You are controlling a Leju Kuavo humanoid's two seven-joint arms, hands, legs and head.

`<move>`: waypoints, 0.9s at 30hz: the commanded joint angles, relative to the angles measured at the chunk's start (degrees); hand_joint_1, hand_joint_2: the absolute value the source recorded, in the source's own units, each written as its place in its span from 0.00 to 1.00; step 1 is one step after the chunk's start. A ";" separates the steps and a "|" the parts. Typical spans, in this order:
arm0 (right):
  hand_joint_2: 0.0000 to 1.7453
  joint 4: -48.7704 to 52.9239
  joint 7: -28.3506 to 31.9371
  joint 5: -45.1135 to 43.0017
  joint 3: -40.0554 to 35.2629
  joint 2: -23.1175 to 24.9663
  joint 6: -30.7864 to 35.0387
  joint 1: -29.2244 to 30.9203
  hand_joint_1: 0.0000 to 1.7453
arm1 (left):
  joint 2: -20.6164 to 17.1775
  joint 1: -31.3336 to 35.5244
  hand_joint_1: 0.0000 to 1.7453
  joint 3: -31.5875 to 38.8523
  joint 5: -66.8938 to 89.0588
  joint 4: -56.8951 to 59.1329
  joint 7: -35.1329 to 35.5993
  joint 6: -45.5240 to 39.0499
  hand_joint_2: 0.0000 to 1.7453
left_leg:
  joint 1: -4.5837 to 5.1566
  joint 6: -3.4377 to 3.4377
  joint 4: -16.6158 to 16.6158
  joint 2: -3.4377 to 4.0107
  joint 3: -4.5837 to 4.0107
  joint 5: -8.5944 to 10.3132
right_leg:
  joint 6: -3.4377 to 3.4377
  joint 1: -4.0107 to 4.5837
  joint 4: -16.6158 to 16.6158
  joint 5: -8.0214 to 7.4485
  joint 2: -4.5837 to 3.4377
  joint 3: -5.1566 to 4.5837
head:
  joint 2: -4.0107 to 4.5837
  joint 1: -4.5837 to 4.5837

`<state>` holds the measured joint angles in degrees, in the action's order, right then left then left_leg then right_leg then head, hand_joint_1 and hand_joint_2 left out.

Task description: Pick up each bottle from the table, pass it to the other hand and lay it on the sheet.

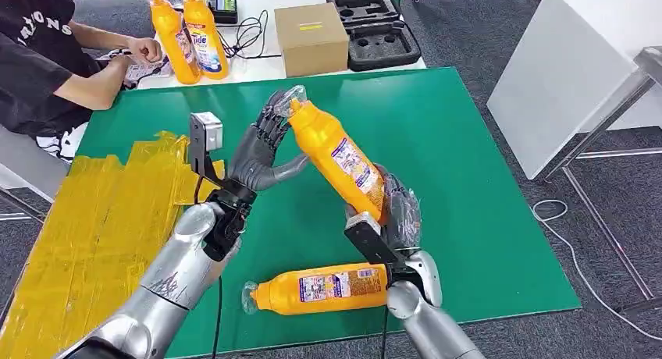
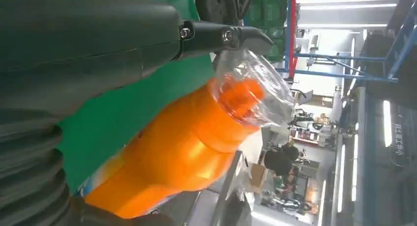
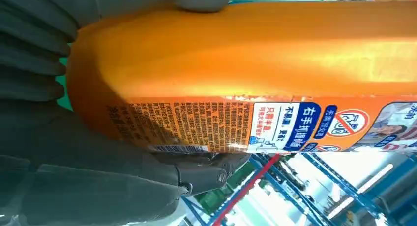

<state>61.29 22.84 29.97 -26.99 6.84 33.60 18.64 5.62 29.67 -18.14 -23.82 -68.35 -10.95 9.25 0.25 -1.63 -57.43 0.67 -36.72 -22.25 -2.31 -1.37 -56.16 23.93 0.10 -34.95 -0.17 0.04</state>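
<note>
The right hand (image 1: 396, 211) grips the base of an orange bottle (image 1: 339, 158) tilted above the green mat (image 1: 468, 179); the left hand (image 1: 261, 148) is spread, fingers apart at its plastic-wrapped cap — contact is unclear. A second bottle (image 1: 316, 287) lies just beside the right wrist, the yellow sheet (image 1: 94, 226) to the left — a person (image 1: 47, 55) sits beyond

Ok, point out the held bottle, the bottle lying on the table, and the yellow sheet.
held bottle (image 1: 343, 158), head view, on its label.
lying bottle (image 1: 324, 287), head view, on its label.
yellow sheet (image 1: 94, 234), head view, on its bare middle.
</note>
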 commanded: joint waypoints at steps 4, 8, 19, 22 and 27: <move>1.00 0.68 2.69 2.00 -6.38 0.24 5.50 4.25 1.00 | -0.79 0.55 0.00 -2.79 -1.05 6.76 0.41 -0.56 1.00 | -0.01 0.08 0.01 0.09 0.21 -0.10 | 0.10 0.01 0.01 0.05 -0.13 0.16 | 0.00 0.07; 1.00 0.73 1.93 1.89 -6.47 0.06 5.58 4.98 1.00 | -0.91 0.43 0.00 -2.26 -1.32 6.78 0.42 -0.93 1.00 | 0.02 0.05 0.02 0.07 0.12 -0.06 | 0.06 -0.01 -0.01 0.03 -0.10 0.08 | 0.00 0.04; 1.00 -1.77 2.93 3.17 -8.44 0.98 6.37 5.17 1.00 | -0.85 -0.21 0.00 -2.15 -2.16 6.90 0.60 -0.69 1.00 | -0.04 0.09 0.01 0.07 0.23 -0.11 | 0.11 0.04 0.02 0.06 -0.09 0.21 | 0.00 0.04; 1.00 -3.26 3.03 3.09 -9.25 1.51 6.11 5.84 1.00 | -0.96 -0.54 0.00 -2.16 -2.21 6.54 0.56 -0.76 1.00 | -0.06 0.10 0.00 0.06 0.25 -0.12 | 0.12 0.06 0.03 0.07 -0.08 0.24 | 0.00 0.04; 1.00 -5.24 2.34 3.04 -10.19 2.38 5.34 7.33 1.00 | -0.99 -0.44 0.00 -1.64 -2.62 6.41 0.51 -0.72 1.00 | -0.10 0.13 -0.02 0.09 0.32 -0.16 | 0.16 0.10 0.03 0.08 -0.13 0.30 | 0.00 0.07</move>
<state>61.33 24.98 32.92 -32.50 7.96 39.67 21.10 5.51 27.98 -19.23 -26.23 -65.94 -10.86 8.70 0.24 -1.63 -57.43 0.67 -36.74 -22.25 -2.30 -1.36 -56.17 23.93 0.12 -34.97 -0.17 0.11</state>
